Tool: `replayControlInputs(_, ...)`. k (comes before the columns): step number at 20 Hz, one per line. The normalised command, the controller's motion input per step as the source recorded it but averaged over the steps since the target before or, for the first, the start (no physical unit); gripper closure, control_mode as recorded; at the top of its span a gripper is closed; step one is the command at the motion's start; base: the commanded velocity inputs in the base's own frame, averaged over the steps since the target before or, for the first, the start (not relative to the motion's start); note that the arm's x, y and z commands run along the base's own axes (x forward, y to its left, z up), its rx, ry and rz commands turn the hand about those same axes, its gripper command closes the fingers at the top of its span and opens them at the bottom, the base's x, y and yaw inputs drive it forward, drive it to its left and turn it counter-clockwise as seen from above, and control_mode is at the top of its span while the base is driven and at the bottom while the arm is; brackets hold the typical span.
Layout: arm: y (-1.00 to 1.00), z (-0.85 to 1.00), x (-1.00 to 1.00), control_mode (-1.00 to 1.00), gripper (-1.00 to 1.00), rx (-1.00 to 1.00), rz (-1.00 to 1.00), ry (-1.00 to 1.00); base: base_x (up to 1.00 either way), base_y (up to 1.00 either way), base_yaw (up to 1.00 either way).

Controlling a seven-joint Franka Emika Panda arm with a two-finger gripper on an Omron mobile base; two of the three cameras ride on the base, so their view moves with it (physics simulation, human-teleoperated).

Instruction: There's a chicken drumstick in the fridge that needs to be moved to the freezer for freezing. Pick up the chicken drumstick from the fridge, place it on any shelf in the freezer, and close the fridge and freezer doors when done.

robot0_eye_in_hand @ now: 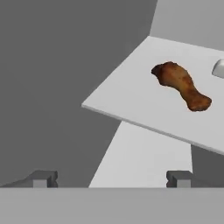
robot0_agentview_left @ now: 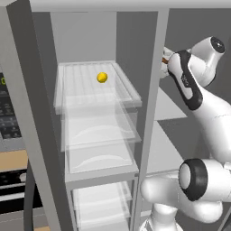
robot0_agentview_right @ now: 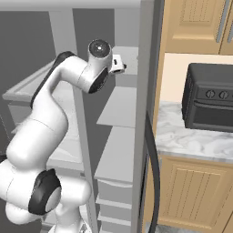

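The chicken drumstick (robot0_eye_in_hand: 181,85) is brown and glossy. It lies on a white shelf (robot0_eye_in_hand: 131,103) in the right-hand compartment, up and to the right in the hand view. My gripper (robot0_eye_in_hand: 112,178) is open with nothing between its fingertips (robot0_eye_in_hand: 43,177). It sits short of the shelf's front edge and a little below it, apart from the drumstick. In the base views my arm reaches past the middle divider (robot0_agentview_left: 151,103) into that compartment, and the hand (robot0_agentview_right: 117,63) is near the upper shelf.
A yellow round fruit (robot0_agentview_left: 102,77) rests on a clear shelf in the left compartment. A pale grey object (robot0_eye_in_hand: 218,68) sits beside the drumstick at the frame edge. Another white shelf (robot0_eye_in_hand: 144,162) lies below. A black toaster oven (robot0_agentview_right: 209,98) stands on the marble counter to the right.
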Motion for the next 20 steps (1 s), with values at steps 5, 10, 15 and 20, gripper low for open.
replayControlInputs(5, 0.39, 0.00, -1.00, -1.00, -1.00, 0.05, -0.20, 0.01, 0.00, 0.00, 0.00)
replayControlInputs(10, 0.32, 0.00, -0.68, -1.00, -1.00, 0.18, -0.45, 0.00, 0.00, 0.00, 0.00)
replayControlInputs(15, 0.19, 0.01, -0.57, -1.00, -1.00, 0.15, -0.18, 0.00, 0.00, 0.00, 0.00)
replayControlInputs(20, 0.21, 0.00, -0.48, -1.00, -1.00, -0.01, 0.17, 0.01, 0.00, 0.00, 0.00)
